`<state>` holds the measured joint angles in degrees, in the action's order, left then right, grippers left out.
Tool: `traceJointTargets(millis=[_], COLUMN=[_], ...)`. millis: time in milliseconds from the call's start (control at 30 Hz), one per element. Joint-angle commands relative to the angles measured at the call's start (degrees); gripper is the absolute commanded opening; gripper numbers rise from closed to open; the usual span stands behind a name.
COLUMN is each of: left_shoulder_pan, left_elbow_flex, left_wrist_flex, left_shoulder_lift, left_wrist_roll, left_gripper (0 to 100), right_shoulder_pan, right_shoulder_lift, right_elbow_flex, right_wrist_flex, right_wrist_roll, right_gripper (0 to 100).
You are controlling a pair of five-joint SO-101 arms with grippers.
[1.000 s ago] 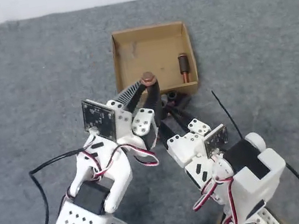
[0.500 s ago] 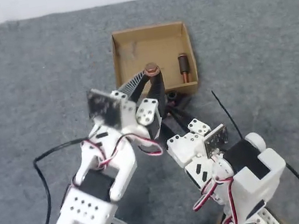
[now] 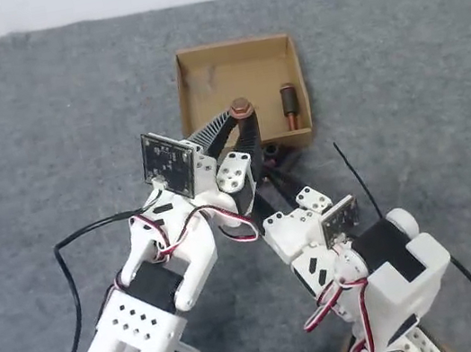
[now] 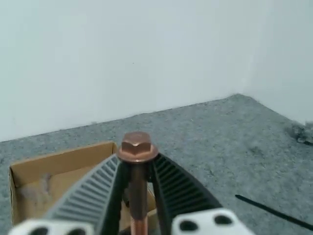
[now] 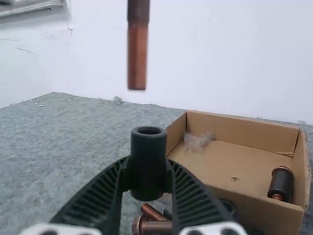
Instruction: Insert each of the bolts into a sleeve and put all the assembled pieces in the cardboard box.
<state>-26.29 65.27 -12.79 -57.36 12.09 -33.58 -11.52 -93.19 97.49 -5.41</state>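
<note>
My left gripper (image 4: pixel 138 178) is shut on a copper bolt (image 4: pixel 137 161), held upright with its hex head (image 3: pixel 241 107) up, over the near edge of the cardboard box (image 3: pixel 201 86). My right gripper (image 5: pixel 146 183) is shut on a black sleeve (image 5: pixel 148 161), upright with its bore facing up. The bolt's shank (image 5: pixel 137 46) hangs above the sleeve, a little to one side, with a clear gap between them. One assembled bolt and sleeve (image 3: pixel 290 108) lies in the box (image 5: pixel 244 171) by its right wall.
Loose copper bolts (image 5: pixel 151 221) and a black sleeve (image 3: pixel 274 150) lie on the grey carpet just in front of the box's near wall, under the grippers. A black cable (image 3: pixel 359 180) runs along the floor to the right.
My left arm has moved a little toward the box with the bolt, bringing it over the sleeve. The right arm has kept still.
</note>
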Motion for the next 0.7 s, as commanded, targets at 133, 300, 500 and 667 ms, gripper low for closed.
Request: traceJointTargets(millis=[133, 300, 500, 667], left_shoulder_pan=[0.18, 0.18, -0.26, -0.18], left_elbow_flex=[-2.68, -2.68, -0.13, 5.05], left_wrist_flex=[4.66, 4.75, 4.84, 11.43], left_shoulder_lift=[6.42, 7.21, 6.86, 6.86], left_wrist_roll=[-0.7, -0.7, -0.62, -0.62], left_gripper=[1, 1, 1, 1], right_shoulder_pan=[-0.22, -0.22, -0.22, -0.22], right_shoulder_lift=[0.4, 0.4, 0.4, 0.4], right_elbow_flex=[-1.23, -1.23, -1.23, -1.23], right_wrist_flex=[-0.13, -0.13, -0.13, -0.22], right_wrist_roll=[-0.35, -0.35, -0.35, -0.35], right_gripper=[0.7, 0.7, 0.7, 0.7])
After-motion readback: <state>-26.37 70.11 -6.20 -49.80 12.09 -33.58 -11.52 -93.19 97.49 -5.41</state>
